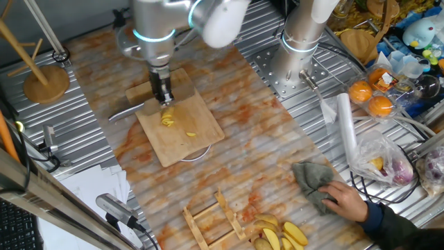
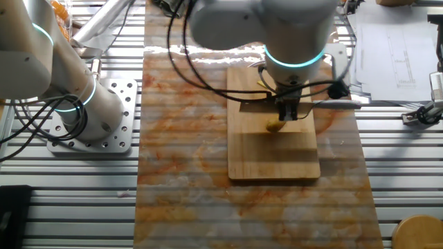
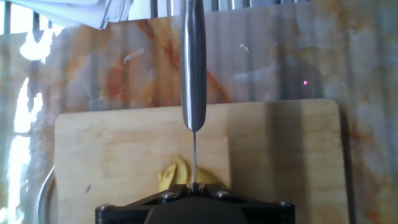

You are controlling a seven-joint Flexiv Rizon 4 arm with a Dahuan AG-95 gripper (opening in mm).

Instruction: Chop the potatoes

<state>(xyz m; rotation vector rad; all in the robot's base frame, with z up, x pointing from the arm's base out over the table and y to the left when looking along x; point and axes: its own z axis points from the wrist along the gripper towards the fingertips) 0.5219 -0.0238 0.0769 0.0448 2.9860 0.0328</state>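
Observation:
A small yellow potato lump (image 1: 168, 119) lies on the bamboo cutting board (image 1: 198, 149), with a thin yellow slice (image 1: 190, 134) beside it. My gripper (image 1: 163, 96) stands right above the lump, shut on a knife whose silver handle (image 1: 125, 112) sticks out to the left. In the other fixed view the gripper (image 2: 288, 114) is over the potato (image 2: 275, 126) on the board (image 2: 273, 162), with the knife (image 2: 332, 105) lying crosswise. In the hand view the knife (image 3: 193, 68) is edge-on, its thin blade coming down on the potato (image 3: 177, 174) just ahead of the gripper (image 3: 195, 186).
A person's hand (image 1: 347, 200) holds a grey cloth (image 1: 312, 179) at the front right. Pale yellow wedges (image 1: 281, 236) lie beside a wooden rack (image 1: 211, 219). Oranges (image 1: 371, 97) and bags are at the right. A second arm's base (image 1: 298, 42) and a wooden stand (image 1: 45, 80) flank the mat.

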